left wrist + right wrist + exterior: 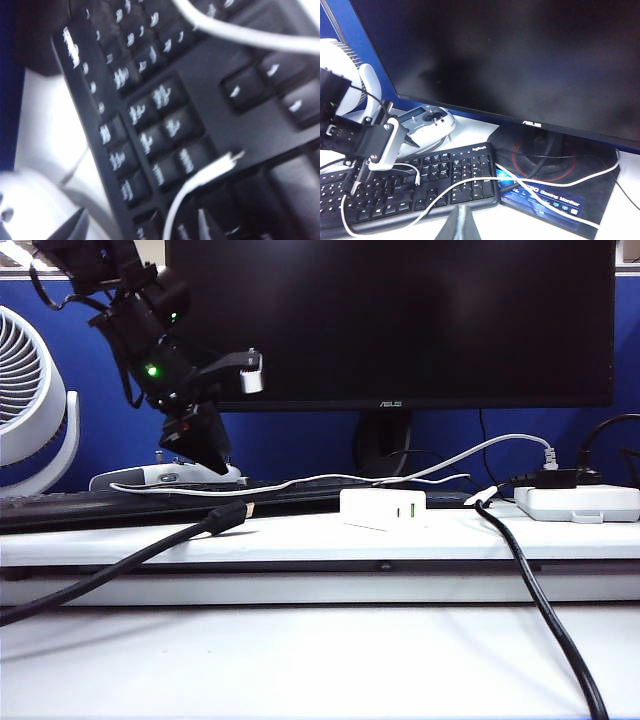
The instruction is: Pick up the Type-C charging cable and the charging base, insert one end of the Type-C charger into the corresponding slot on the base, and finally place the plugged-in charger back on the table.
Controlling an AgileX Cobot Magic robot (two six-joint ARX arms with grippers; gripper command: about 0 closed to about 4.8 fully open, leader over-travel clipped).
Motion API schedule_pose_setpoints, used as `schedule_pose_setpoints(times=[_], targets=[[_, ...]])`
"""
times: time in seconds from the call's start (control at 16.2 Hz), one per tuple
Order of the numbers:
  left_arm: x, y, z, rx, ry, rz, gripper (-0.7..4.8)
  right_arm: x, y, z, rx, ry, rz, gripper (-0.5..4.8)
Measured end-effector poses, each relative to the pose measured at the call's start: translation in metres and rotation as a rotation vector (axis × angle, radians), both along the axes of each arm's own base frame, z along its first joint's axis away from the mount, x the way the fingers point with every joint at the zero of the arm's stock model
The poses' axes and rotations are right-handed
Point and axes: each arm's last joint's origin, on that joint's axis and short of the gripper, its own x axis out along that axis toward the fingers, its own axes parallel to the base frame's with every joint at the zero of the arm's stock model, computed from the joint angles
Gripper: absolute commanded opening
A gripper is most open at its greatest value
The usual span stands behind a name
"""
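A large black monitor [390, 320] stands at the back of the white table [320, 660]. In front of it lies a black keyboard [410, 185], the landmark here. The thin white charging cable [470, 182] drapes across the keyboard, one plug end [232, 157] resting on the keys. The left gripper [142, 222] hangs just above the keyboard, jaws spread on either side of the cable near that plug, not touching. The right gripper [458, 225] hovers high above the table, jaws pressed together, empty. The small white charging base [383, 508] sits on the ledge before the keyboard.
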Motion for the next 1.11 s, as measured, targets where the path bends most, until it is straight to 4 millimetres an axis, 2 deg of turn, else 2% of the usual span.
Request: schedule_pose_setpoints(times=[0.31, 0.68, 0.8, 0.86, 1.11], targets=[[-0.004, 0.0, -0.003, 0.074, -0.013, -0.124, 2.95, 0.0, 0.0, 0.001, 0.004, -0.015, -0.002, -0.01], [-0.001, -0.001, -0.011, 0.057, 0.0, -0.146, 2.9, 0.001, 0.0, 0.002, 0.006, -0.022, -0.002, -0.01], [0.0, -0.002, -0.012, 0.05, -0.003, -0.147, 2.52, 0.001, 0.0, 0.002, 0.006, -0.022, -0.002, -0.01], [0.001, -0.002, -0.014, 0.049, 0.0, -0.148, 1.88, 0.001, 0.0, 0.002, 0.006, -0.022, -0.002, -0.01], [0.005, -0.003, -0.018, 0.035, -0.003, -0.145, 1.6, 0.001, 0.0, 0.002, 0.006, -0.022, -0.002, -0.02]])
